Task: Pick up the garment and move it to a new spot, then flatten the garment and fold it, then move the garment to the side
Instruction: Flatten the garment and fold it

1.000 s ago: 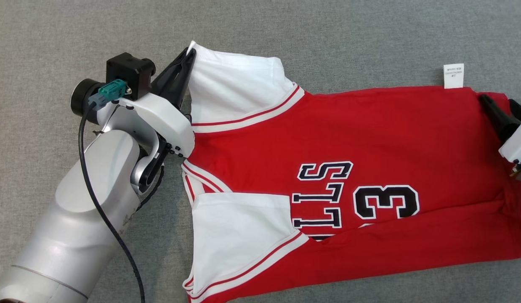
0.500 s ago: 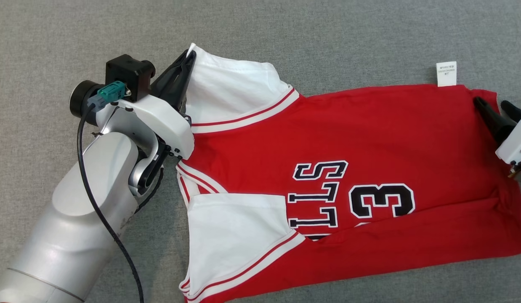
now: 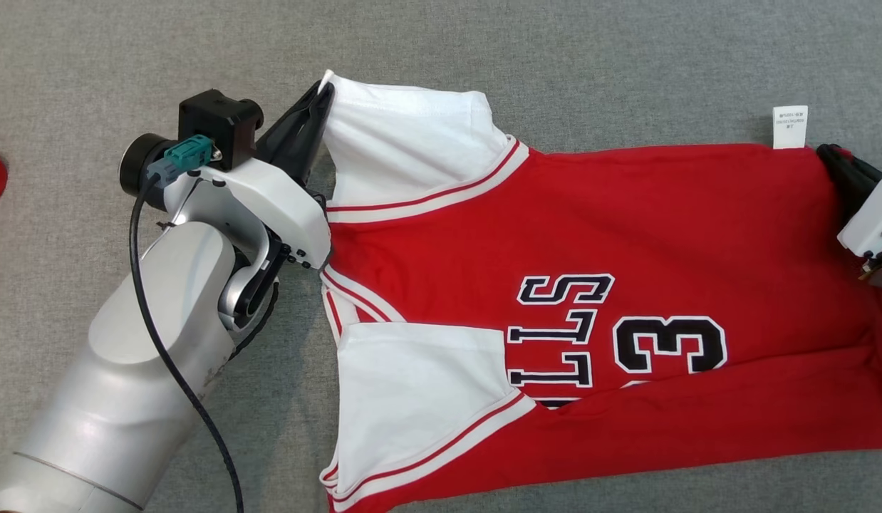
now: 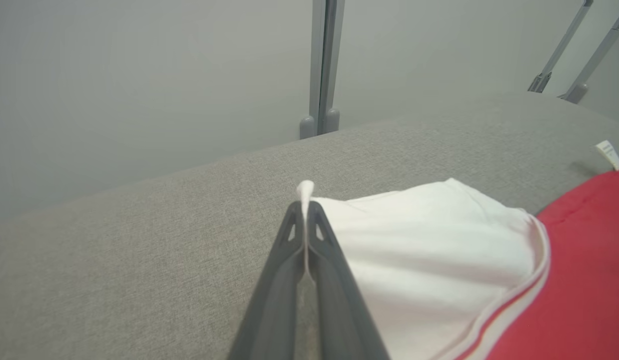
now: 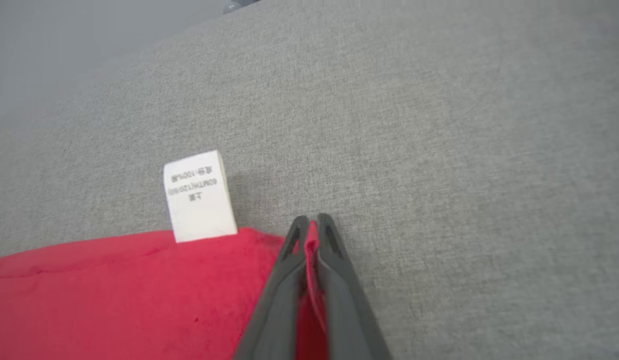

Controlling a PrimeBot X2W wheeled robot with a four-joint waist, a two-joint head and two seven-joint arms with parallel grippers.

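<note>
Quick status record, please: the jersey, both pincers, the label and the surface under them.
garment: red and white jersey, spread out, print up, near edge folded over the lettering
left pincer: shut on the tip of the white sleeve
right pincer: shut on the jersey's red corner
care label: sticks out beside the right pincer
surface: grey cloth

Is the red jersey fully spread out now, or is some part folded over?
Partly folded. The jersey lies stretched on the grey surface, but its near long edge is turned over the print.
</note>
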